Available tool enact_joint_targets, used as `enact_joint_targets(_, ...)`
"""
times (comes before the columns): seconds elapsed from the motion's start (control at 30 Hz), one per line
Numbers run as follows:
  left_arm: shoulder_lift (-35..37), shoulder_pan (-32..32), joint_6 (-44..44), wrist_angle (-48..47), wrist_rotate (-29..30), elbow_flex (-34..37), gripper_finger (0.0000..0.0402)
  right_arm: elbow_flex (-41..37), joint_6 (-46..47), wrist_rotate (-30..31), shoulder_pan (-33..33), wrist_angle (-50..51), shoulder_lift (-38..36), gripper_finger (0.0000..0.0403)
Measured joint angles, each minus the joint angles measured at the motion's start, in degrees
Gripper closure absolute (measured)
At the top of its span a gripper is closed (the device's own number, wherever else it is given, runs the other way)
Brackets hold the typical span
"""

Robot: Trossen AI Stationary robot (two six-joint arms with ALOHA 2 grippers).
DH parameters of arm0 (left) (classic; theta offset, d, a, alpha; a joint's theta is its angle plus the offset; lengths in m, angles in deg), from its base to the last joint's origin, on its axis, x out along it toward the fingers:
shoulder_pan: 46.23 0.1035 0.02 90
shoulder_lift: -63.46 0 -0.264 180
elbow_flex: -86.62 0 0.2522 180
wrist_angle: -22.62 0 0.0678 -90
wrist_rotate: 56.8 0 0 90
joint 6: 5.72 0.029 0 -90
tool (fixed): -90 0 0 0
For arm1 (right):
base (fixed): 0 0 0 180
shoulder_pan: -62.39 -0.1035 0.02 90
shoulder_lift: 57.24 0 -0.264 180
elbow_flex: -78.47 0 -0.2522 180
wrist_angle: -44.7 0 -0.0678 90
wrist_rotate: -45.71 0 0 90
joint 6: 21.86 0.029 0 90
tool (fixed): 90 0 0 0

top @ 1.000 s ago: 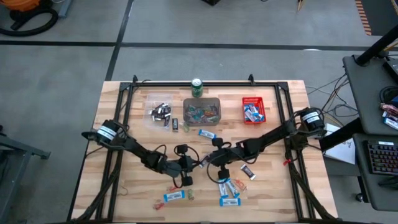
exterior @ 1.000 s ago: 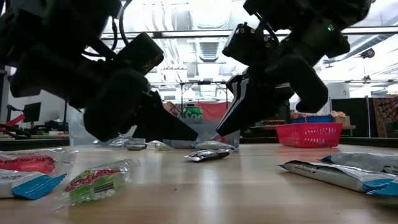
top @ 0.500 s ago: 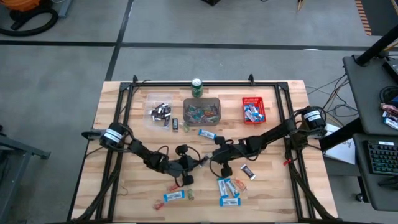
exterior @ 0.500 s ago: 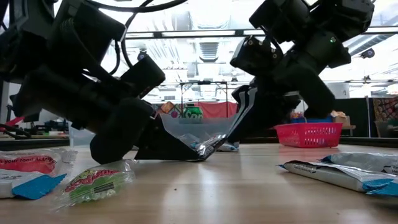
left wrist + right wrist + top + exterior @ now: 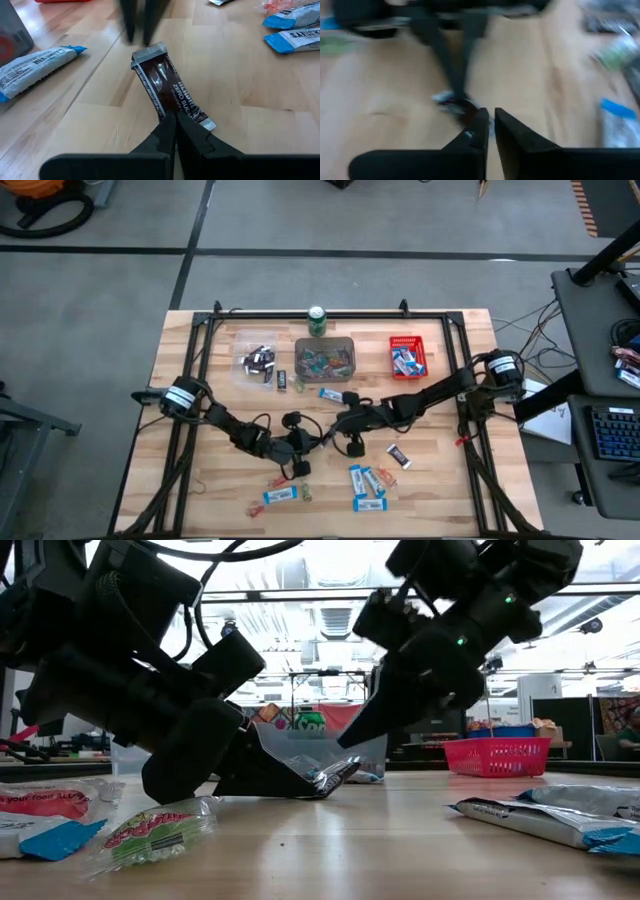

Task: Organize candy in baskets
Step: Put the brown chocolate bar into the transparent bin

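Observation:
A dark brown mini bar (image 5: pixel 167 87) lies mid-table with my left gripper (image 5: pixel 174 120) pressing on its near end. In the low view the left gripper (image 5: pixel 300 780) is down at the tabletop. My right gripper (image 5: pixel 350 738) hangs shut just above and beyond the bar, touching nothing; in the high view the right gripper (image 5: pixel 337 426) sits beside the left gripper (image 5: pixel 318 439). Along the far side stand the clear basket (image 5: pixel 258 360), the grey basket (image 5: pixel 325 358) and the red basket (image 5: pixel 408 356), each holding candy. My left gripper presses on the dark bar's crimped near end (image 5: pixel 196 116) with its two shut fingers. The fingers come low and slanting from the table's left, lying along the bar. The bar is tilted: its free end (image 5: pixel 345 770) stands raised and the pressed end is down by the table.
Blue-and-white bars (image 5: pixel 332 394) lie near the front edge (image 5: pixel 367 485) (image 5: pixel 280 495) and by the grey basket. Another dark bar (image 5: pixel 398 453) lies right of the grippers. A green-wrapped sweet (image 5: pixel 150 832) is at the near left. The green can (image 5: pixel 316 320) stands behind the baskets.
My left gripper has come down and pressed on the dark bar, tipping its free end up. My right gripper has moved toward the table's far edge and risen off the tabletop.

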Motion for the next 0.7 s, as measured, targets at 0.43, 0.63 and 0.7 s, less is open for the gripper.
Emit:
enact_joint_targets(0.43,-0.1,0.0,-0.2,0.3,-0.1,0.1,0.0402,0.0,16.5,-3.7,0.8,2.7,0.2,0.0206)
enact_joint_targets(0.63,-0.1,0.0,-0.2,0.4,-0.1,0.1,0.0402,0.0,23.1,-4.0,0.8,-1.5,4.3,0.0175)
enact_joint_targets(0.7,-0.1,0.0,-0.2,0.4,-0.1,0.1,0.0402,0.0,24.1,-4.8,0.8,-5.2,6.5,0.0175)
